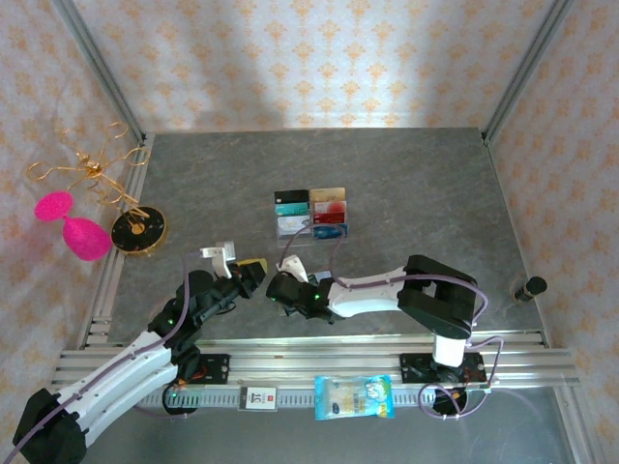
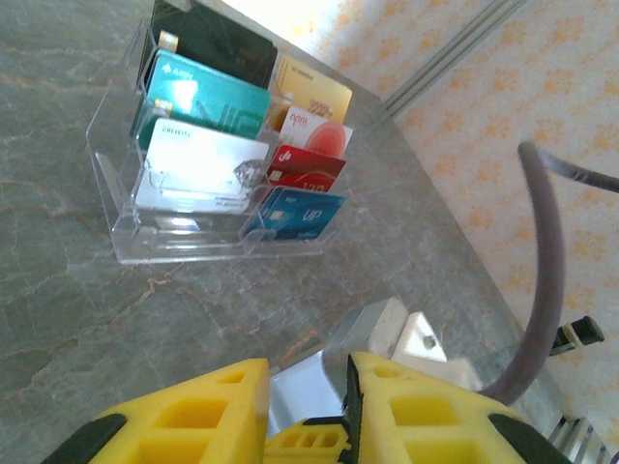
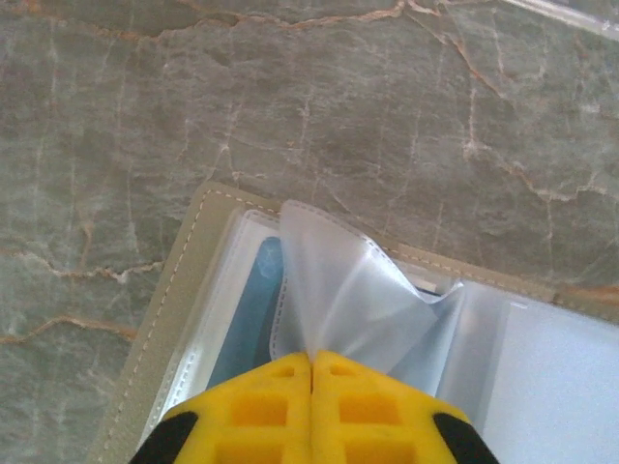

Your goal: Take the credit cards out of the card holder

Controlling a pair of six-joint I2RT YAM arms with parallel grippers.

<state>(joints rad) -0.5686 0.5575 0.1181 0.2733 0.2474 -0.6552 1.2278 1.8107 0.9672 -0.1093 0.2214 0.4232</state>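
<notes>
My left gripper is closing above the table, clear of the card holder (image 3: 166,319). My right gripper (image 3: 311,365) is pinched on a clear pocket (image 3: 338,280), spreading it.

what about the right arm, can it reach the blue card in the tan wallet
Probably not yet: its pincer is shut on a clear plastic sleeve, the blue card pocketed beside it.
</notes>
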